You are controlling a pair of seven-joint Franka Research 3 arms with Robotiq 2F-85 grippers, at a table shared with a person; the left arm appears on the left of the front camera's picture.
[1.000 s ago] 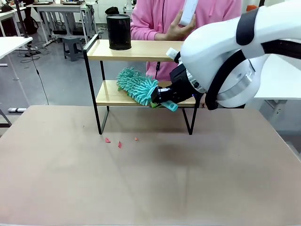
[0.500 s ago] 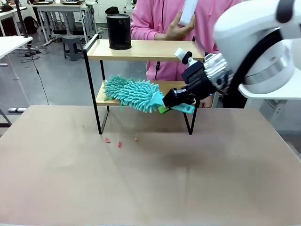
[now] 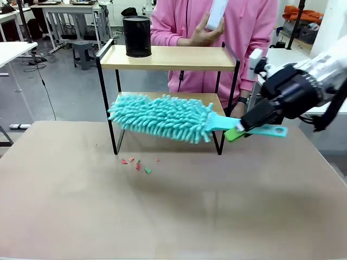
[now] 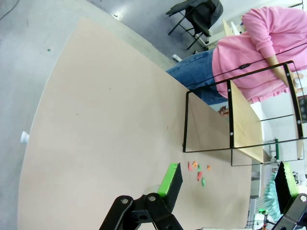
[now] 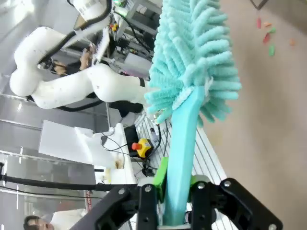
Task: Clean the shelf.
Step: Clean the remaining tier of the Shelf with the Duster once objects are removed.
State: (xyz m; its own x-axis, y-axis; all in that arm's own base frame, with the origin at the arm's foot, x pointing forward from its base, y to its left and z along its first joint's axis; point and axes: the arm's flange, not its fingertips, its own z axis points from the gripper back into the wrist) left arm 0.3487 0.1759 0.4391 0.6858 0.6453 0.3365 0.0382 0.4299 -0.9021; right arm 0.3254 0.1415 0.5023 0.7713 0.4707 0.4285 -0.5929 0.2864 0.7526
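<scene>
The shelf [image 3: 179,58] stands at the table's far side, two wooden boards on a black frame. A fluffy teal duster [image 3: 162,116] hangs level in front of its lower board, well above the table. My right gripper [image 3: 238,131] is shut on the duster's flat teal handle, to the right of the shelf. In the right wrist view the duster [image 5: 192,62] runs up from my right gripper [image 5: 175,191]. My left gripper [image 4: 229,184] stands open over the table, with the shelf [image 4: 244,124] ahead of it. Small red and green scraps [image 3: 135,163] lie on the table by the shelf's left leg.
A black cup [image 3: 136,36] stands on the top board's left end. Behind the shelf, a person in pink holds a white object in one hand [image 3: 198,35]. The brown table [image 3: 173,216] stretches wide in front of the shelf. The scraps [image 4: 196,170] lie well beyond my left fingers.
My right arm has drawn back to the right, pulling the duster off the lower board and out in front of the shelf. More scraps, one green, now lie on the table.
</scene>
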